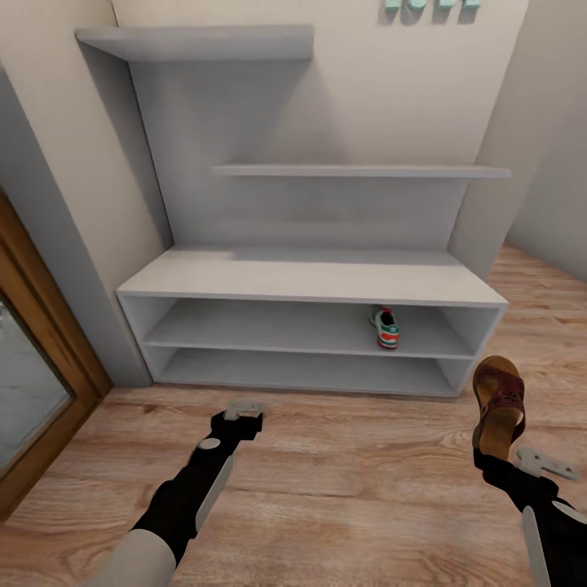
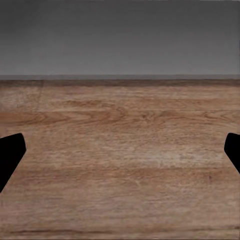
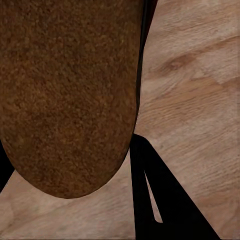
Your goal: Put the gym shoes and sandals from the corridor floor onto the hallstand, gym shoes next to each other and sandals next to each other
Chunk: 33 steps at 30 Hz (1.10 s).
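Wood corridor floor (image 1: 342, 489), gym shoe (image 1: 385, 326) on hallstand (image 1: 310, 277) shelf, right fingers (image 1: 489, 456) grasping sandal (image 1: 499, 403), left fingers (image 2: 10, 155) spread, empty.

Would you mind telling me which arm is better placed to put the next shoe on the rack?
The right. Its tool already holds a sandal just off the rack's right end. The left tool is open and empty over bare floor.

You have one gym shoe (image 1: 385, 327) at four o'clock on the hallstand (image 1: 310, 277), one sandal (image 1: 498, 405) at four o'clock, and two arms, each with one gripper: left gripper (image 1: 244, 407), right gripper (image 1: 545, 463).
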### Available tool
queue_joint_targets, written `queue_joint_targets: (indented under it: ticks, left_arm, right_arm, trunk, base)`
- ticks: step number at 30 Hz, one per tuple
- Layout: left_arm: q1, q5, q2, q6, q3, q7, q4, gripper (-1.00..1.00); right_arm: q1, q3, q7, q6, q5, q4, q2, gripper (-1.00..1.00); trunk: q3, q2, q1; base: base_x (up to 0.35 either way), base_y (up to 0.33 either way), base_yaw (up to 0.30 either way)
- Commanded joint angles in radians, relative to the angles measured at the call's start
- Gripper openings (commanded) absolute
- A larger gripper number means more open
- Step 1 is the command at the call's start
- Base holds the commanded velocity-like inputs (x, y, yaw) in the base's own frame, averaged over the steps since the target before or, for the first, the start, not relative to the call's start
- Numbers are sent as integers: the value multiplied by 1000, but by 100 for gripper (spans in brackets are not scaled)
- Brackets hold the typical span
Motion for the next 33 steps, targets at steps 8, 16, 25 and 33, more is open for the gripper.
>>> queue_joint_targets:
  ticks: [8,16,25,33]
  left_arm:
    - [0,10,1,4,-4,8,-1,100]
    - [0,10,1,4,-4,8,-1,100]
    - [0,10,1,4,-4,8,-1,100]
    - [0,6,4,6,-2,9,-2,100]
  right_arm:
    - [0,-1,0,6,-2,-2,0,-100]
    - [0,-1,0,6,-2,-2,0,-100]
    - [-1,-1,0,6,-2,-1,0,-100]
    - [0,1,1,6,-2,2,0,-100]
  trunk:
    - [-1,0,0]
    - [-1,0,0]
    - [-1,0,0]
    - [-1,0,0]
  base:
    - [-88,299,0]
    - [-4,313,0]
    - [0,320,0]
    - [0,106,0]
